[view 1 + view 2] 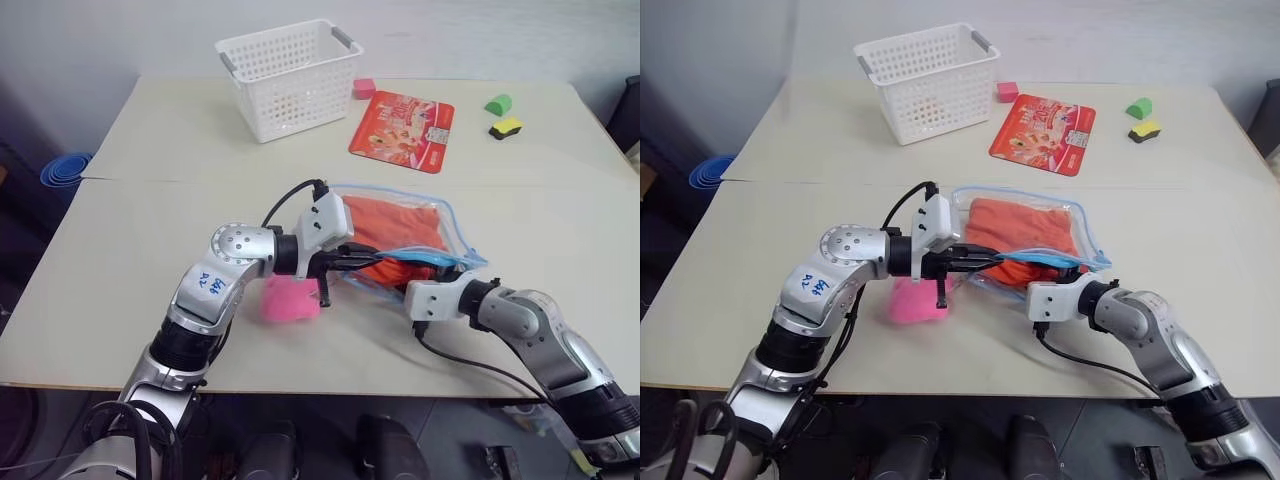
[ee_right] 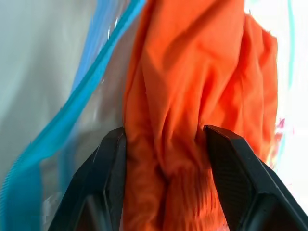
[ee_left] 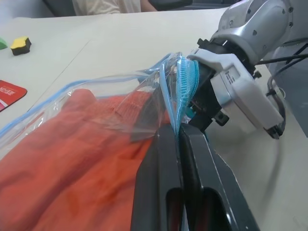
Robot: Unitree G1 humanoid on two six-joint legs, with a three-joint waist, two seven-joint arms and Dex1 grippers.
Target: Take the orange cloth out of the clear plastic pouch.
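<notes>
Currently the clear plastic pouch [image 1: 400, 235] is lying near the bench's [image 1: 150, 240] middle, holding one orange cloth [image 1: 395, 228]. The left gripper [image 3: 179, 139] is pinching the pouch's blue trim, jaws together. The right gripper [image 2: 166, 144] is straddling the cloth, jaws apart. One white basket [image 1: 290, 75] is sitting toward the far edge.
</notes>
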